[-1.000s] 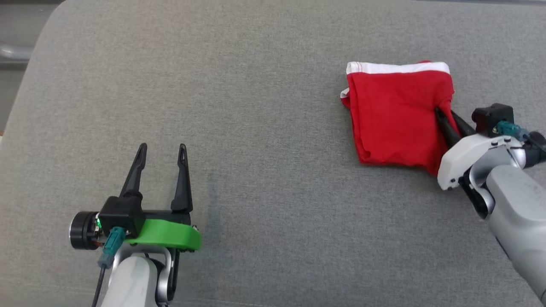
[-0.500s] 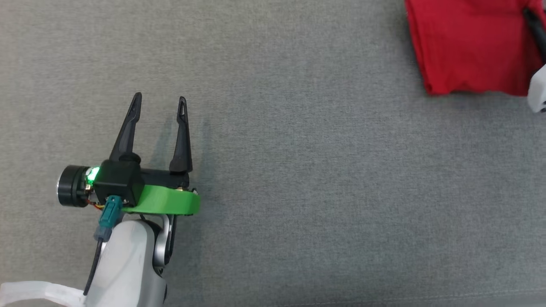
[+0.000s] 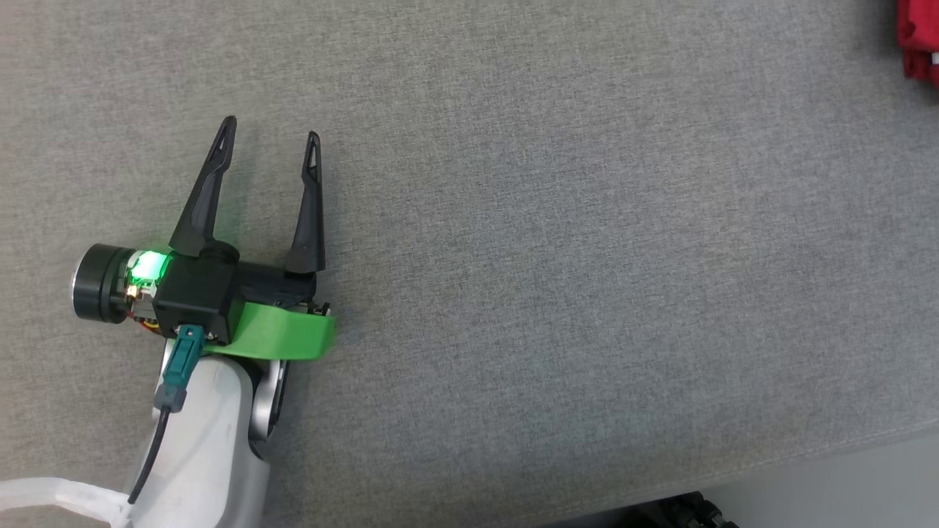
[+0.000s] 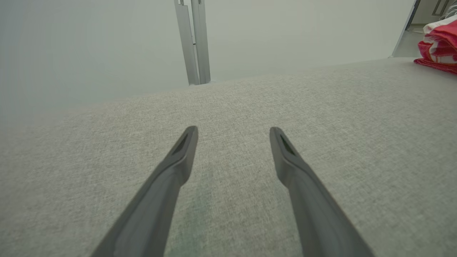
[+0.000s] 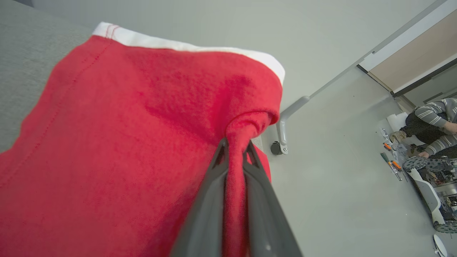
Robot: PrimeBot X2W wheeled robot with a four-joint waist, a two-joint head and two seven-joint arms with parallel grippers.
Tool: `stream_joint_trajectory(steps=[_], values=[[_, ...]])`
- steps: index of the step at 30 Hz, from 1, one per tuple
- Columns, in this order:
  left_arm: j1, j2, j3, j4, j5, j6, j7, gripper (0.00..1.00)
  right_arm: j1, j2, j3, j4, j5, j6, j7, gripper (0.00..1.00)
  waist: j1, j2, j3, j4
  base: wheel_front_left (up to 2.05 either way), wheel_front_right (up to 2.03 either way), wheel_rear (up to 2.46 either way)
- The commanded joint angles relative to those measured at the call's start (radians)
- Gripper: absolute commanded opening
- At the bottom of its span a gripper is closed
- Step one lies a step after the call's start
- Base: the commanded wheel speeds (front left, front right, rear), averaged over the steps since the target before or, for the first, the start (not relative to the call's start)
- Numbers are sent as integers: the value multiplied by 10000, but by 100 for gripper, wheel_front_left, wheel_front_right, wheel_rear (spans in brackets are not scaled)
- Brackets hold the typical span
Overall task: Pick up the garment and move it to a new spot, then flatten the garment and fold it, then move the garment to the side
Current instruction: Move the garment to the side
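Observation:
The garment is red with a white band. In the head view just a sliver of the garment shows at the top right corner of the grey cushion. The right wrist view shows the folded garment up close, with my right gripper shut on a pinched ridge of its red cloth. My left gripper hovers open over bare cushion at the left, nothing between its fingers. In the left wrist view, the left gripper points across the cushion and the garment lies far to the right.
The cushion's front edge runs along the lower right of the head view, with floor beyond. In the right wrist view a person sits on the floor by tools and a wheeled machine. A metal post stands behind the cushion.
The head camera has swung, so the garment has slid toward the top right corner of its view. The right gripper stays shut on the cloth; the left stays open.

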State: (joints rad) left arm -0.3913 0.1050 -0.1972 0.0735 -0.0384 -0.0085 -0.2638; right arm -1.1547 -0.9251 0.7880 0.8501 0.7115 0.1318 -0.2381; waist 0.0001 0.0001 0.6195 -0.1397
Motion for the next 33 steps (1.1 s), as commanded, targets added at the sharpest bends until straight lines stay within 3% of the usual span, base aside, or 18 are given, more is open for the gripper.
stream_joint_trajectory(steps=[1, 9, 10, 11, 12, 13, 23, 33], values=[[-83, 99, -30, -101, 134, 23, 0, 100, -223, -44, 64, 189, 99, -23, 55, 0, -1, -1, 243, -227, 0, 0, 0], [25, 232, -136, -543, 195, 78, 142, 100, -918, -7, 478, 1185, 407, -23, 269, 0, -1, -1, 412, -85, 0, 0, 0], [35, 243, -151, -573, 199, 85, 159, 100, -1001, 23, 548, 1358, 375, -23, 246, 11, -1, -1, 449, -66, 0, 0, 0], [38, 249, -159, -592, 204, 98, 163, 100, -1071, 57, 564, 1522, 357, -23, 233, 57, -1, -1, 476, -51, 0, 0, 0], [43, 252, -164, -594, 204, 118, 176, 100, -1094, 118, 592, 1762, 375, -23, 291, 95, -1, -1, 492, -22, 0, 0, 0], [47, 268, -156, -595, 195, 129, 177, 100, -1109, 199, 580, 1972, 451, -23, 347, 100, -1, -1, 496, 0, 0, 0, 0], [361, 236, -25, -264, -139, 288, 61, 100, -1216, 812, 688, 2111, 247, -23, -245, 100, -1, -1, -330, 118, 0, 0, 0], [1017, 152, 245, 8, -554, 473, -10, 100, 131, 1397, -1463, -595, -952, -24, -267, 100, -1, -1, -1751, 373, 0, 0, 0]])
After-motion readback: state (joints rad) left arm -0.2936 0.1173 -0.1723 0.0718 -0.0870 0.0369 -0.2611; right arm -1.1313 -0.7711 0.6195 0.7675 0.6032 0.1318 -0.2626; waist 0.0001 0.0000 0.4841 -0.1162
